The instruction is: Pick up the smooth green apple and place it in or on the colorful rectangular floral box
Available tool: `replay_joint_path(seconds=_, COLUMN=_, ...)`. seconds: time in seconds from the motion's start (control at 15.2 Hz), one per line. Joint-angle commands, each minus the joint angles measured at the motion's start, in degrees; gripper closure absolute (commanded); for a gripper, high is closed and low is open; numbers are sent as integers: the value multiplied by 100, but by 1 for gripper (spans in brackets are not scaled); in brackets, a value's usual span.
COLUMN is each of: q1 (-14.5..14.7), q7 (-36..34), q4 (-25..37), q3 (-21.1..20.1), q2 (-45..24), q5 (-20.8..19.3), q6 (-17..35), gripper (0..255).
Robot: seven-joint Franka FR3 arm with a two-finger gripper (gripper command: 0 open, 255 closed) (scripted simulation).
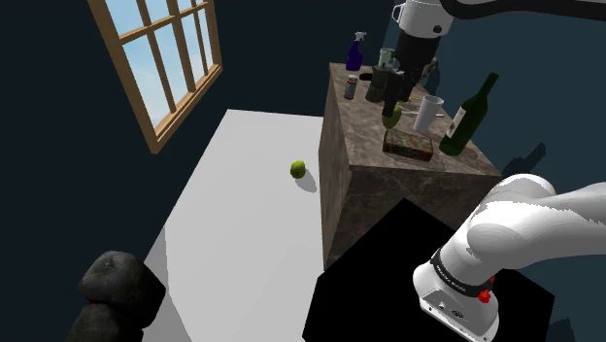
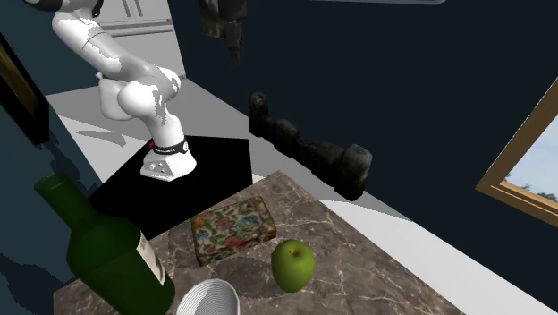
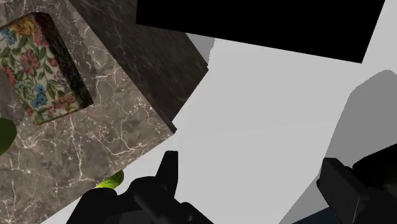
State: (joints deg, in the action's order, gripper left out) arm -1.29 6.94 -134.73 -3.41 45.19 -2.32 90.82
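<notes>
The tool (image 3: 251,164), spread wide and empty, hangs over the floor, past the edge of the worktop (image 2: 358,277) where the green apple (image 2: 293,265) sits, bottom middle of the second exterior view, beside the flowery box (image 2: 232,230); it looks hard and slippery, so I'd pinch its fat middle.

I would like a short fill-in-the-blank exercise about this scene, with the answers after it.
The apple lies on the counter, beside the ___ box.
The end effector is ___ and holds nothing.
The tall bottle is coloured ___.
Answers: floral; open; green.
</notes>
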Motion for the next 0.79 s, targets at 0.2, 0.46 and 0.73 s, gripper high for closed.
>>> replay_joint_path(seconds=0.2, q1=-143, q7=322, q4=-91, q3=374, q2=-180, q5=-169, q6=338, gripper=0)
replay_joint_path(seconds=0.46, q1=-319, q7=748, q4=-117, q3=873, q2=-525, q5=-353, q6=796, gripper=0)
replay_joint_path(seconds=0.73, q1=-464, q7=1180, q4=-32, q3=1368, q2=-981, q5=-464, q6=1248, gripper=0)
